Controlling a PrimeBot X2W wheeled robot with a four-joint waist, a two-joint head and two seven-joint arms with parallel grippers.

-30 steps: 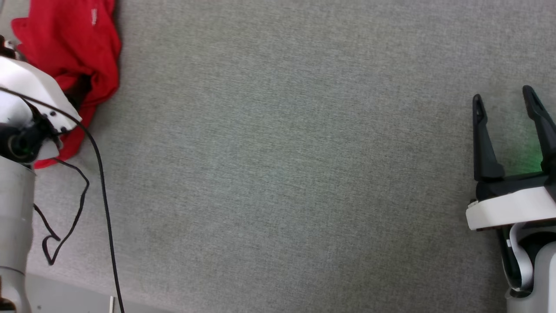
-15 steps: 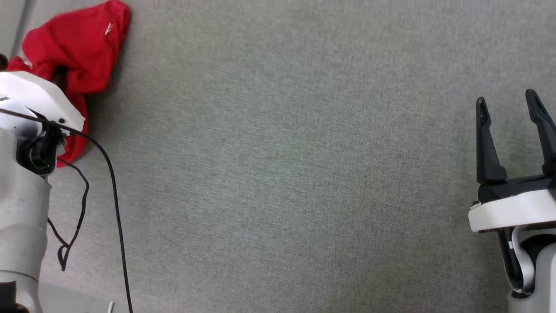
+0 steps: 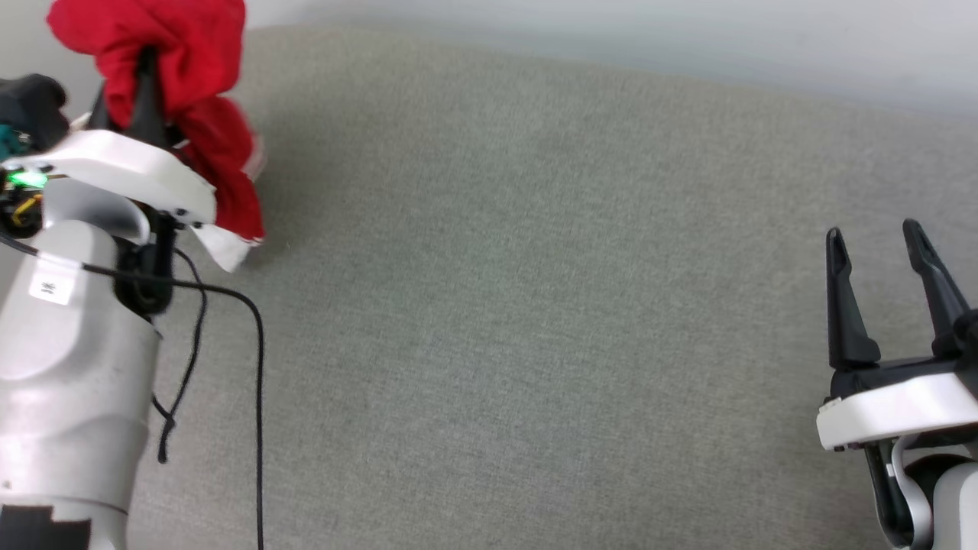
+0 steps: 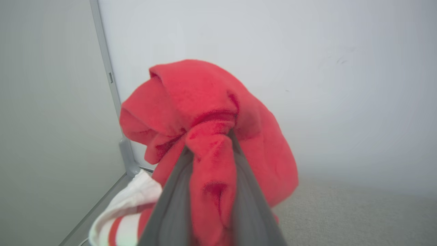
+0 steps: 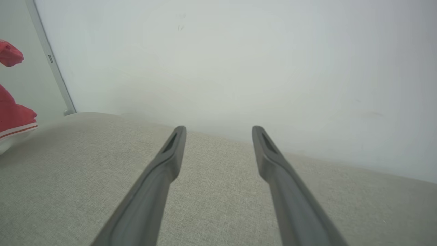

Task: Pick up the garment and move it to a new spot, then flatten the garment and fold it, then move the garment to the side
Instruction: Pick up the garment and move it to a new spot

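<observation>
The garment (image 3: 195, 84), a bunched red shirt with a white sleeve hanging at its lower edge, is held up at the far left of the head view. My left gripper (image 3: 145, 69) is shut on it, its dark fingers buried in the red folds. In the left wrist view the garment (image 4: 208, 112) drapes over both fingers (image 4: 170, 208) and hides their tips; a white sleeve with red stripes dangles at the lower left. My right gripper (image 3: 875, 241) stands open at the right, nothing between its fingers. In the right wrist view the right gripper (image 5: 219, 131) is open above the fabric surface, and the garment (image 5: 13, 112) shows at the left edge.
A grey woven surface (image 3: 535, 305) spreads across the scene, meeting a pale wall (image 3: 611, 30) along its far edge. A black cable (image 3: 256, 397) loops down from my left arm. A grey vertical post (image 4: 112, 95) stands in the corner behind the garment.
The camera has tilted up, bringing the wall into view. My left gripper has closed on the garment and lifted it off the surface. The right gripper has stayed open and risen.
</observation>
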